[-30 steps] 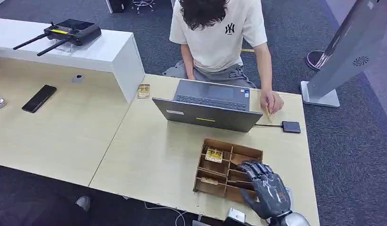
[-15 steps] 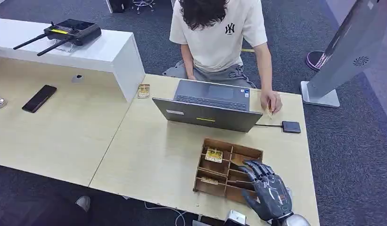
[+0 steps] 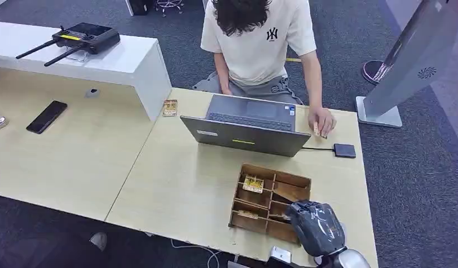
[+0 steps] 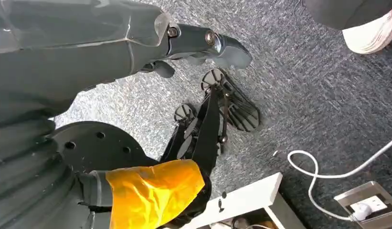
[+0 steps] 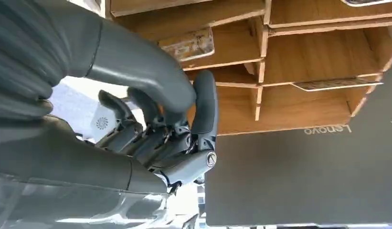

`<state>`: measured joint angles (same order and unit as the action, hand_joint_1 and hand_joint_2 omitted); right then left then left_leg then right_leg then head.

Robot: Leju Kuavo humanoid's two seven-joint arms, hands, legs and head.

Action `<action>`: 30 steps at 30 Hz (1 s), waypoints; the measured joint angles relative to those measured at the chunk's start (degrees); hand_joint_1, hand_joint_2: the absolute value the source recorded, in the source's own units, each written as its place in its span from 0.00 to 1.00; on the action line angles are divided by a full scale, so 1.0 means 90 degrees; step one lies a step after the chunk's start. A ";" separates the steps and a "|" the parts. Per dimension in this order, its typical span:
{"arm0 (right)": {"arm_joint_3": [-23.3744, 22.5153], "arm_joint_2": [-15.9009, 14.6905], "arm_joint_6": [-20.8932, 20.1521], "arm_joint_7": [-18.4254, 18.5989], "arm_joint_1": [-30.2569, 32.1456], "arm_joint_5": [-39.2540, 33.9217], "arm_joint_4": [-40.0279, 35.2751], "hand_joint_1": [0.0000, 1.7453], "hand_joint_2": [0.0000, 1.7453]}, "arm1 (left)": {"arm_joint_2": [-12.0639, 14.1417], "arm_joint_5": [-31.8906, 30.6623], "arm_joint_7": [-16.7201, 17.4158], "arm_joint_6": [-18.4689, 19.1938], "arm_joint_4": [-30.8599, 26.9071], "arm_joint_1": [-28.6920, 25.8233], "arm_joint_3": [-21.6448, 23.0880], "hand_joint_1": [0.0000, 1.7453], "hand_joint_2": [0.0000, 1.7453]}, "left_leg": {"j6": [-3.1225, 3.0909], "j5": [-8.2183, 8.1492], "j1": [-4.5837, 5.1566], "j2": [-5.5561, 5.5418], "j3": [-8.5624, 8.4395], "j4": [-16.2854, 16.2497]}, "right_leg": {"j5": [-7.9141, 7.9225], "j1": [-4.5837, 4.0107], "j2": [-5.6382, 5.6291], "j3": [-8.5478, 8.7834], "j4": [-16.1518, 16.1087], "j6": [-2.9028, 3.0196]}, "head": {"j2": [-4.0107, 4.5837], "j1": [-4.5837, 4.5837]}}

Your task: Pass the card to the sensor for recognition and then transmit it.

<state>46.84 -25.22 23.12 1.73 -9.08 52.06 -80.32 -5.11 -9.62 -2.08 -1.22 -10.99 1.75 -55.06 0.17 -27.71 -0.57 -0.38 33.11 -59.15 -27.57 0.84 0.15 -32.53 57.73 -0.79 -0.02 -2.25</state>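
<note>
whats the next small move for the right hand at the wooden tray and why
Probably open the fingers and draw the hand back. The right hand hangs over the near right compartments of the wooden tray with its fingers curled toward the dividers, and no card shows plainly in its grasp. Cards lie in the tray, and the black sensor waits beside the laptop.

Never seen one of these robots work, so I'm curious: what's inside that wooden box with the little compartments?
The wooden box holds a card in one compartment and another card nearer the robot. The right hand covers the corner compartments.
</note>
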 joint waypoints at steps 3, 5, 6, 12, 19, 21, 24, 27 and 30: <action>0.0005 0.0005 0.0002 -0.0019 -0.0038 -0.0051 0.0061 0.97 1.00 | 0.0000 0.0002 0.0007 0.0000 0.0000 0.0001 -0.0005 0.00 1.00 | 0.0000 0.0000 0.0000 0.0001 0.0000 0.0000 | 0.0000 0.0000 -0.0001 0.0000 0.0000 0.0000 | 0.0000 -0.0002; 0.0005 0.0017 0.0002 -0.0022 -0.0066 -0.0056 0.0090 0.76 1.00 | 0.0000 0.0002 0.0012 0.0000 0.0000 0.0002 -0.0015 0.00 1.00 | 0.0000 0.0000 0.0000 0.0000 0.0000 0.0000 | 0.0000 0.0000 0.0000 0.0000 0.0000 0.0000 | 0.0000 0.0000; 0.0005 0.0029 0.0002 -0.0024 -0.0078 -0.0063 0.0104 0.65 1.00 | 0.0000 0.0002 0.0012 0.0000 0.0000 0.0001 -0.0019 0.00 1.00 | 0.0000 0.0000 0.0000 0.0000 0.0000 0.0000 | 0.0000 0.0000 0.0000 0.0000 0.0000 0.0000 | 0.0000 0.0000; 0.0010 0.0058 0.0049 -0.0041 -0.0136 -0.0083 0.0143 0.08 1.00 | 0.0000 0.0007 0.0046 -0.0054 0.0000 0.0004 -0.0080 0.00 1.00 | 0.0000 0.0000 0.0000 0.0001 -0.0002 0.0000 | 0.0000 0.0000 -0.0001 0.0000 0.0000 0.0000 | 0.0000 -0.0002; 0.0015 0.0082 0.0250 -0.0126 -0.0250 -0.0107 0.0187 0.11 1.00 | 0.0044 0.0056 0.0170 -0.0250 0.0000 -0.0010 -0.0158 0.00 1.00 | -0.0002 0.0002 0.0000 0.0000 -0.0004 0.0000 | 0.0001 0.0000 0.0002 0.0004 0.0000 0.0000 | 0.0000 0.0000; 0.0015 0.0090 0.0310 -0.0126 -0.0262 -0.0080 0.0187 0.16 1.00 | 0.0046 0.0056 0.0170 -0.0267 0.0000 -0.0008 -0.0163 0.00 1.00 | -0.0002 0.0002 0.0000 0.0000 -0.0004 0.0000 | 0.0001 0.0000 0.0002 0.0004 0.0000 0.0000 | 0.0000 0.0000; 0.0012 0.0095 0.0396 -0.0112 -0.0287 -0.0022 0.0187 0.14 1.00 | 0.0049 0.0056 0.0168 -0.0277 0.0000 -0.0008 -0.0175 0.00 1.00 | -0.0002 0.0002 0.0000 0.0000 -0.0004 0.0000 | 0.0001 0.0000 0.0002 0.0004 0.0000 0.0000 | 0.0000 0.0000; 0.0010 0.0097 0.0500 -0.0075 -0.0293 0.0085 0.0184 0.16 1.00 | 0.0049 0.0056 0.0168 -0.0287 0.0000 -0.0007 -0.0180 0.00 1.00 | -0.0002 0.0002 0.0001 0.0000 -0.0004 0.0000 | 0.0001 0.0000 0.0002 0.0004 -0.0001 0.0000 | 0.0000 0.0000; -0.0041 0.0100 0.0617 -0.0049 -0.0293 0.0233 0.0177 0.16 1.00 | 0.0046 0.0056 0.0163 -0.0289 0.0000 -0.0003 -0.0182 0.00 1.00 | -0.0002 0.0001 0.0001 0.0000 -0.0003 -0.0001 | 0.0001 0.0001 0.0002 0.0004 -0.0001 0.0000 | 0.0000 -0.0002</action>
<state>46.47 -24.33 28.68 1.29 -11.72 54.16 -78.73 -4.70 -9.11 -0.61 -3.83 -10.99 1.72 -56.70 0.16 -27.70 -0.57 -0.38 33.08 -59.16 -27.56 0.84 0.17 -32.50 57.72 -0.79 -0.02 -2.27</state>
